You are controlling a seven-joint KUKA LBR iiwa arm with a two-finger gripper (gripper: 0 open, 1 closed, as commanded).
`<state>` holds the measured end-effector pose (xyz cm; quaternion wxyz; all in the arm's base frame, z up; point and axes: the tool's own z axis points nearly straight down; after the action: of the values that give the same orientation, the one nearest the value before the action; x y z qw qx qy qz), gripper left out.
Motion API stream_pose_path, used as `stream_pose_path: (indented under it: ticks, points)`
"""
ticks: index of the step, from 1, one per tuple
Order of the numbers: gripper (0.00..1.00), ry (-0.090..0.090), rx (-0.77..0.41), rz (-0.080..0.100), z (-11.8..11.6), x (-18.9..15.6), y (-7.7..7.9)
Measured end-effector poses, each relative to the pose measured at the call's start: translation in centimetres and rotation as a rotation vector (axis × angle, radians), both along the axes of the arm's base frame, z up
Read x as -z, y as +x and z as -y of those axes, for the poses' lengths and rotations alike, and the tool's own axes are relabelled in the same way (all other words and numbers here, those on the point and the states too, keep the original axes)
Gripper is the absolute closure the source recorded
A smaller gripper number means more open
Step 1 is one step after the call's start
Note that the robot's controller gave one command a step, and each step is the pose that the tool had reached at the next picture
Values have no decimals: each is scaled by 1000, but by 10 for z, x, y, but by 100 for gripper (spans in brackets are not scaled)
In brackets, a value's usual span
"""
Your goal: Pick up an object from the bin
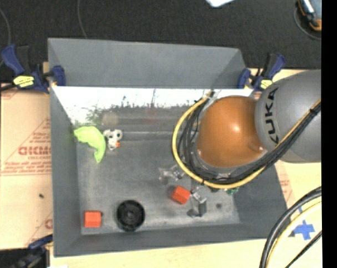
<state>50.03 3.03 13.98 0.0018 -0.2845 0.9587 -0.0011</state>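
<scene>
While the arm (294, 121) is reaching in from the right, its orange-covered wrist is hanging over the right half of the bin (146, 66). The gripper (183, 191) is sitting spread apart, one finger either side of a small red-orange block (179, 195) near the front wall. The grey link is showing "KUKA", reading sideways. The wrist is hiding the finger bases, so I can't tell if they're touching the block. A black disc (129, 214) and orange square (92, 219) are lying well to the left.
</scene>
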Motion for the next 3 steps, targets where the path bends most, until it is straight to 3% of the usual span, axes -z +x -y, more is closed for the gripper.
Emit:
stream_pose_path:
  ticks: [1,2,3]
  points:
    - [0,-1,-252,4,4,10,9]
    - [0,0,-271,2,10,35,6]
    - [0,0,-191,7,28,49,31]
